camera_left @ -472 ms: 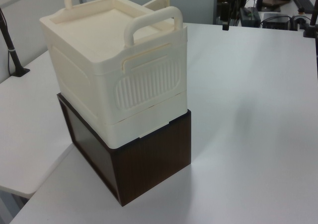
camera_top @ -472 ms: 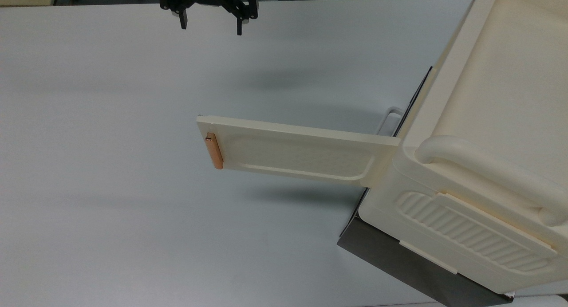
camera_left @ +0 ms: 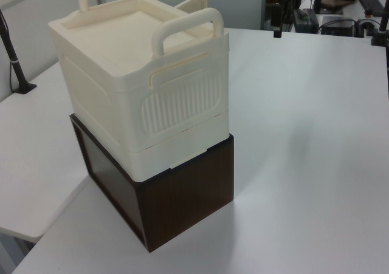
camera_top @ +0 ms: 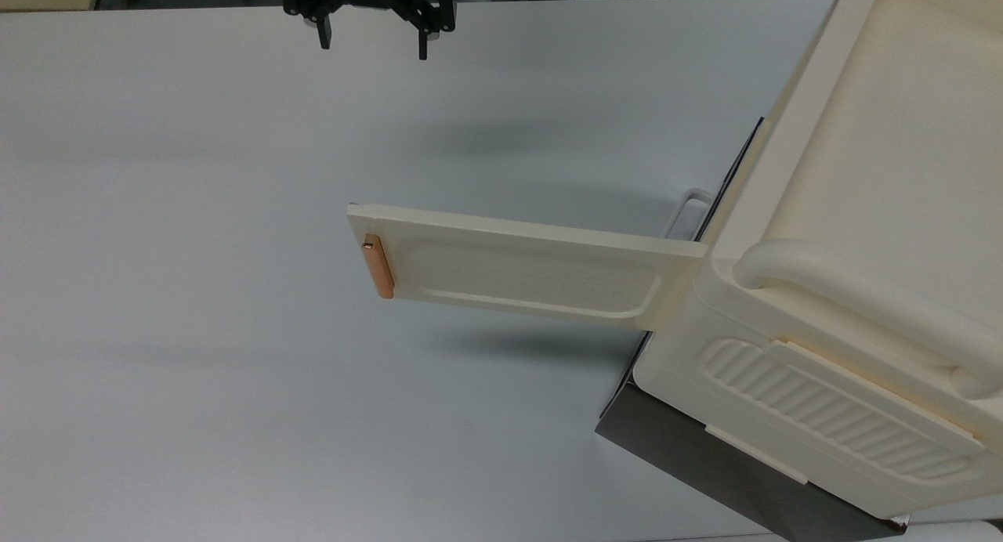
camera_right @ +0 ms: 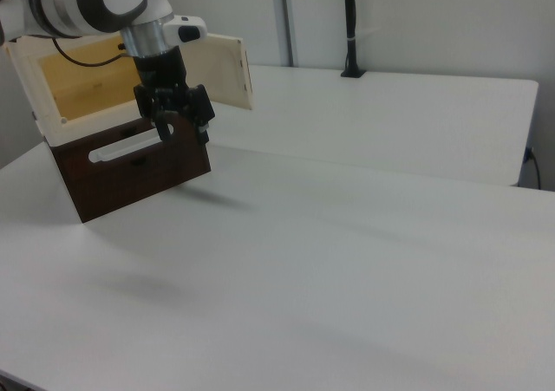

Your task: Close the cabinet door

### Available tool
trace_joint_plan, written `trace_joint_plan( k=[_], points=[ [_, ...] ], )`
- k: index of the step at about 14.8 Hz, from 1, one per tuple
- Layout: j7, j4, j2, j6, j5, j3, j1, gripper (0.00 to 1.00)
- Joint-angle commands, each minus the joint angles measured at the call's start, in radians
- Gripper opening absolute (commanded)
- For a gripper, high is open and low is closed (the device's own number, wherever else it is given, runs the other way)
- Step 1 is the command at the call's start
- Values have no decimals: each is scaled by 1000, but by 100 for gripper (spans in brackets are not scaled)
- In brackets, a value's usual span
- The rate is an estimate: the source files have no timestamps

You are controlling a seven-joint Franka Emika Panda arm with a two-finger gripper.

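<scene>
Jaws [camera_top: 373,45] hang spread and empty above the white tabletop [camera_top: 196,291], fingers pointing down, well apart from the cabinet door [camera_top: 517,268], which stands swung wide open from the cabinet [camera_top: 846,291].

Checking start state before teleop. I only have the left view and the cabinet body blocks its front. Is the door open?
Observer: Yes. In the top view the cabinet door is swung wide out from the cabinet.
Operator: Where's the handle?
Observer: The copper-orange bar handle is at the door's free end, on the top view's left.
Operator: Gripper on it?
Observer: No. The gripper hangs open near the top view's upper edge, well apart from the door, with nothing between its fingers.
</scene>
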Motion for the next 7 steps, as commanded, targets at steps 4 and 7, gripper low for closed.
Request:
trace_joint_plan(
  k=[4, 7],
  points=[
    [3, -25, -24, -10, 12, -2, -1, 64],
    [0, -25, -26, -10, 20, -4, -3, 17]
  ],
)
